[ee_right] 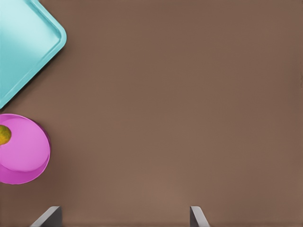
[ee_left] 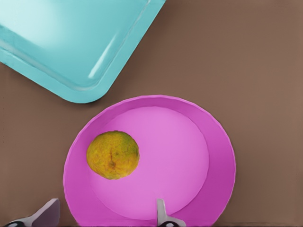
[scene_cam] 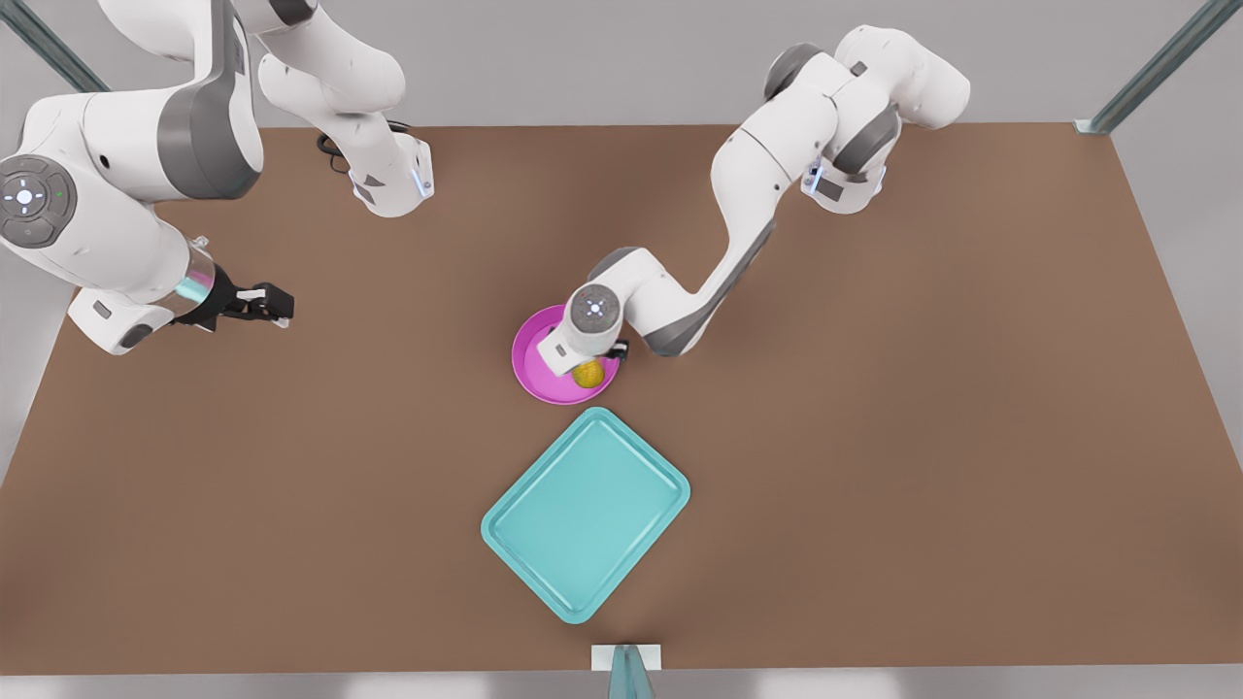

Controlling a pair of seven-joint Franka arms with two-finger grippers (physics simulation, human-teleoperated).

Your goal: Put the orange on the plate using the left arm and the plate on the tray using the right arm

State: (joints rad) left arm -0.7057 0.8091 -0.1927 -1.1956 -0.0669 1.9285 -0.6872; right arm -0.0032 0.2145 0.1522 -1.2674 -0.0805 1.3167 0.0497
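The orange [scene_cam: 587, 374] [ee_left: 112, 154] lies loose on the magenta plate [scene_cam: 525, 366] [ee_left: 175, 156], off to one side of its middle. My left gripper [ee_left: 104, 217] hovers just above the plate, open, its fingertips [ee_left: 47, 213] apart and clear of the fruit. The plate rests on the table just behind the teal tray [scene_cam: 586, 515] [ee_left: 71, 42], not touching it. Far off at the front view's left, my right gripper [scene_cam: 272, 306] [ee_right: 123, 217] waits open over bare table. From there the plate [ee_right: 23, 151], orange [ee_right: 4, 135] and tray [ee_right: 23, 47] lie off to my left.
The brown table [scene_cam: 923, 437] has wide bare areas on both sides of the tray. A small white bracket [scene_cam: 626, 657] sits at the near edge. Metal frame posts [scene_cam: 1146, 78] stand at the back corners. The left arm's wrist [scene_cam: 699, 301] hangs low over the plate.
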